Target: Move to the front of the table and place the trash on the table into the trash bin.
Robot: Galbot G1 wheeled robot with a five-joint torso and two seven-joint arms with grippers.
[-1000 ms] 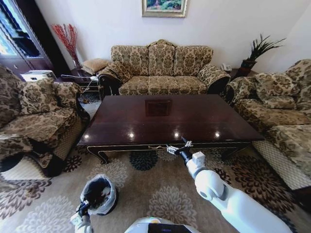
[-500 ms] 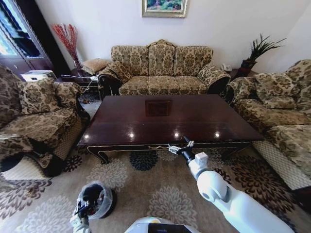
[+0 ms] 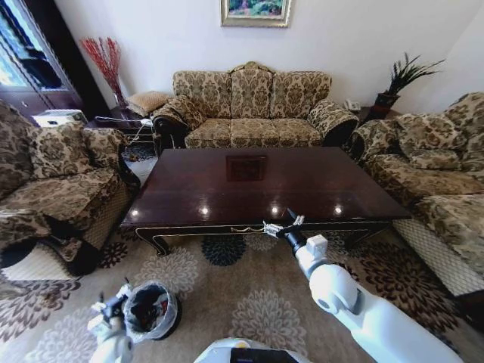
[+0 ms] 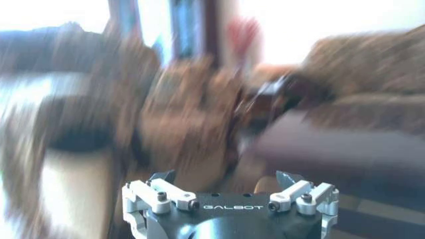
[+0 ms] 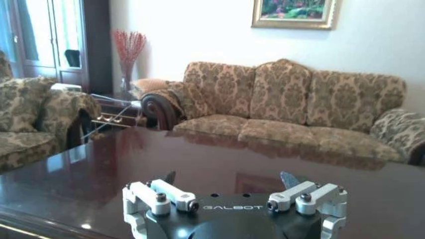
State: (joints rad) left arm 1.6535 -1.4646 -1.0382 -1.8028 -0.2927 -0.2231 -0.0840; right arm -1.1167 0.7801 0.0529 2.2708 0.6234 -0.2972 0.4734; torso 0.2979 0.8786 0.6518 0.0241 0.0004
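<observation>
**Table bare, bin by the left arm**

The table (image 3: 265,185) lies crosswise ahead at 12 o'clock, its glossy top showing no litter. The right gripper (image 3: 281,224) hangs at the near edge, fingers spread, holding nothing. The bin (image 3: 151,310) sits on the carpet at 10 o'clock, dark contents inside; the left gripper (image 3: 113,308), just beside its rim, is nearer it, jaws apart and empty. The job looks about done.

Bright daylight fills the room; ceiling lights glint in a row along the near edge of the glossy dark brown wooden table (image 3: 265,185). Head view bows at its edges. Left wrist view is motion-smeared throughout.
</observation>
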